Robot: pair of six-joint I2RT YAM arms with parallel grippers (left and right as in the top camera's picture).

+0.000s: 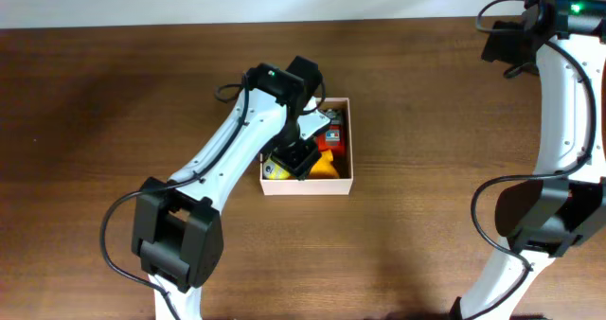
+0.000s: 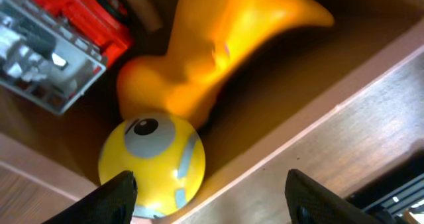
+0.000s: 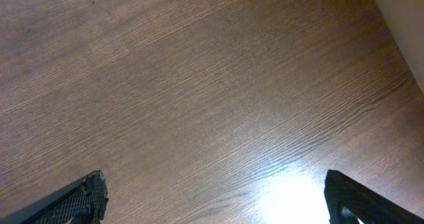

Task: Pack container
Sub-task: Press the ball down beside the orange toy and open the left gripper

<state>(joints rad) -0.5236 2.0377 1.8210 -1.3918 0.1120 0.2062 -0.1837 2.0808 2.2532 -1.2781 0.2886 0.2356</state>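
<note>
The left gripper hangs open over the box, holding nothing (a yellow ball sits inside). The right gripper is wide open and empty.

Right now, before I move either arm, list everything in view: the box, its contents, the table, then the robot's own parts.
square white-walled cardboard box: one, white outside and tan inside, mid-table
round yellow ball with a grey eye: one, yellow, inside the box against a wall
curved orange-yellow plastic toy: one, orange-yellow, inside the box beside the ball
blocky red and grey toy: one, red and grey, inside the box
brown wooden table: one, brown
left gripper: one, black, open above the box
right gripper: one, black, open over bare table
</note>
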